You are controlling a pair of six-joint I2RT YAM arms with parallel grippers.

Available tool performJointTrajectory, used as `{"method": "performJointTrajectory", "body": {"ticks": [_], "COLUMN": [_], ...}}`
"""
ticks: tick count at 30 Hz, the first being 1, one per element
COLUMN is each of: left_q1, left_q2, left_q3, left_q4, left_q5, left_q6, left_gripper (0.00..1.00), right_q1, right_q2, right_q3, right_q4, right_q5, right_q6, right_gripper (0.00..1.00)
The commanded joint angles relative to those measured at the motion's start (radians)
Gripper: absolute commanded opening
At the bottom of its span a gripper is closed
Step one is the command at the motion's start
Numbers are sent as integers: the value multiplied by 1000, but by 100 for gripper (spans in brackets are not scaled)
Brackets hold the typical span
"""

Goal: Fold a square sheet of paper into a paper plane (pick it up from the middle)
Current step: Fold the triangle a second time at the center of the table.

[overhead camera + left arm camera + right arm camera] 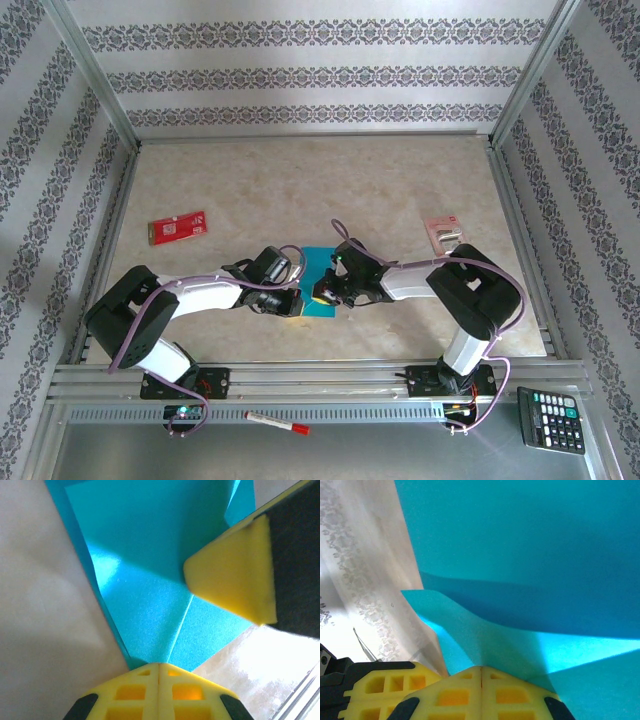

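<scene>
The thin teal-blue square sheet of paper [318,262], already creased, sits by the middle of the table's [300,180] near edge. The left gripper [159,666] pinches its edge and the right gripper [481,669] presses on the sheet, fingers pressed together, and the paper is probably slightly lifted. Keep the left hand still and slide the shut right hand over the sheet to press the crease.

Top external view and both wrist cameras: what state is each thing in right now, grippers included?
Teal-blue square sheet of paper: creased and partly folded, pinched by the left gripper and pressed by the right one.
Left gripper: shut on the sheet where a crease ends.
Right gripper: shut and empty, pressing on a fold of the sheet.
Red-and-white flat card: lying flat, apart from both grippers.
Black calculator: lying face up, keys showing.
</scene>
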Motion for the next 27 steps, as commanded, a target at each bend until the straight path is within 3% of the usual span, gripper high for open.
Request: {"method": "performJointTrajectory", "body": {"ticks": [1,27], "left_q1": [-11,-11], "left_q2": [55,61], "left_q3": [-44,-40], "left_q4": [-170,-175], "left_q5": [-94,-78], "left_q6": [-3,4], "left_gripper": [0,0], "right_q1": [-62,-309], "right_q2": [9,-24], "right_q3": [-18,46], "right_q4": [-134,-252], "right_q5": [139,102], "right_q6": [-39,-229], "right_gripper": [0,0]}}
